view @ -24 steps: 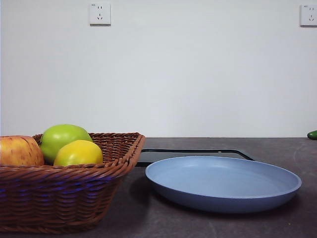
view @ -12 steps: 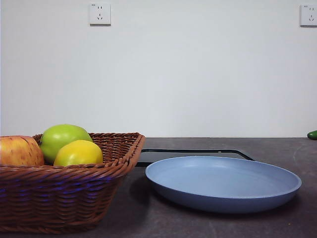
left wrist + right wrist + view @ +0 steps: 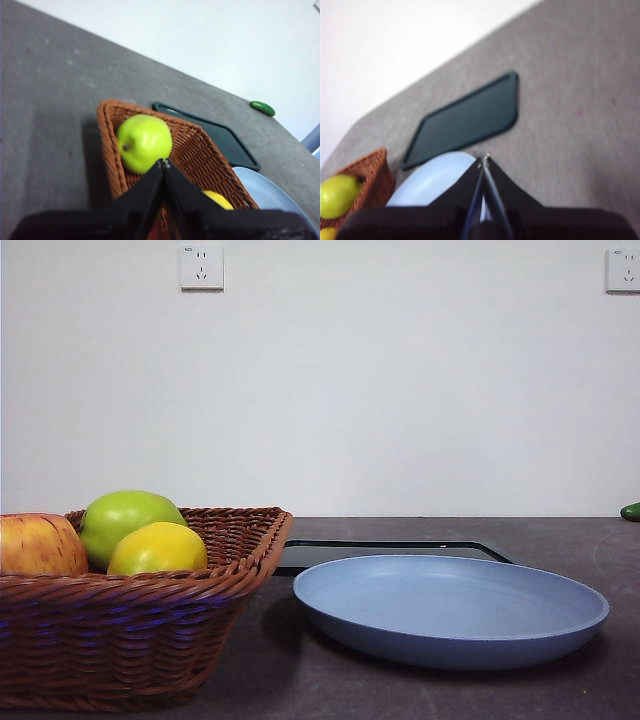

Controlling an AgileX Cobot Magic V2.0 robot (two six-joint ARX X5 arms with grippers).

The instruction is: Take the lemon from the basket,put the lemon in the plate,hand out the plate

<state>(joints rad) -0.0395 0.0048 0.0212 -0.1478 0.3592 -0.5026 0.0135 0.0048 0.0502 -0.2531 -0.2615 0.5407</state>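
The lemon (image 3: 158,549) lies in the brown wicker basket (image 3: 150,635) at the front left, beside a green apple (image 3: 128,520) and a red-yellow apple (image 3: 38,545). The light blue plate (image 3: 450,610) stands to the right of the basket. My left gripper (image 3: 163,162) is shut and empty, on the near side of the basket (image 3: 200,155), with the green apple (image 3: 144,142) beyond its tips and a bit of the lemon (image 3: 219,199) showing. My right gripper (image 3: 484,160) is shut and empty, on the near side of the plate (image 3: 432,182). Neither gripper shows in the front view.
A flat black tray (image 3: 390,552) lies behind the plate; it also shows in the right wrist view (image 3: 465,120). A small green cucumber (image 3: 630,511) lies at the far right of the table. Two wall sockets (image 3: 201,267) are on the white wall.
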